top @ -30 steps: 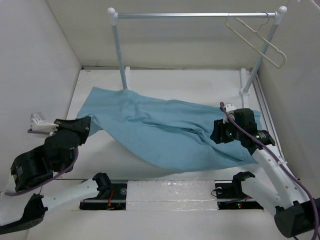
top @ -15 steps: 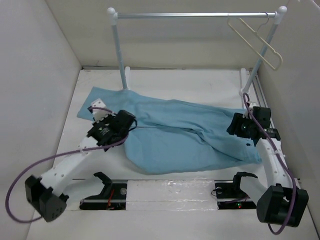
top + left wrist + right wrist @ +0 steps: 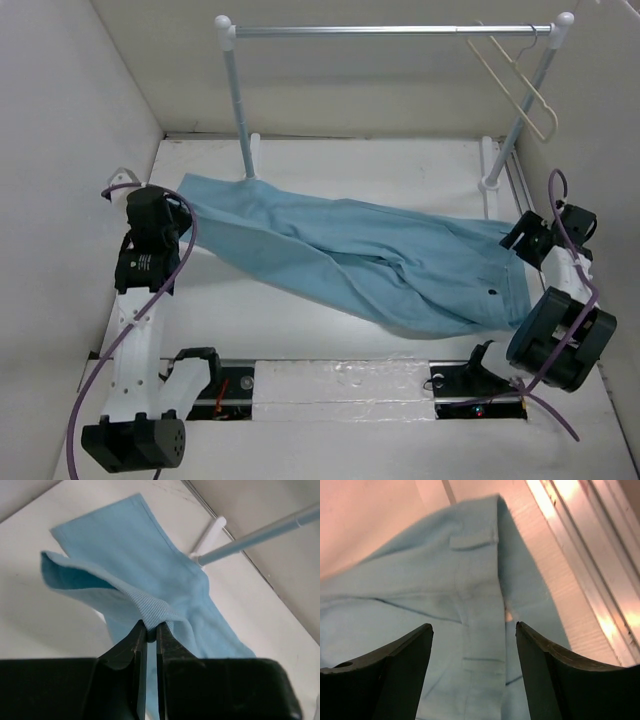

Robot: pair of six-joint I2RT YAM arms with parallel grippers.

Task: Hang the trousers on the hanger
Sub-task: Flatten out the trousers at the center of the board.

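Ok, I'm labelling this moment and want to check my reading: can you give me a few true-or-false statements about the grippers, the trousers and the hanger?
1. The left gripper pinches an edge of the trousers. True.
2. The right gripper is clamped on the waistband. False: its fingers stand wide apart over the cloth.
3. The hanger hangs on the rail, near its right end. True.
4. The trousers are draped over the hanger. False: they lie spread across the table.
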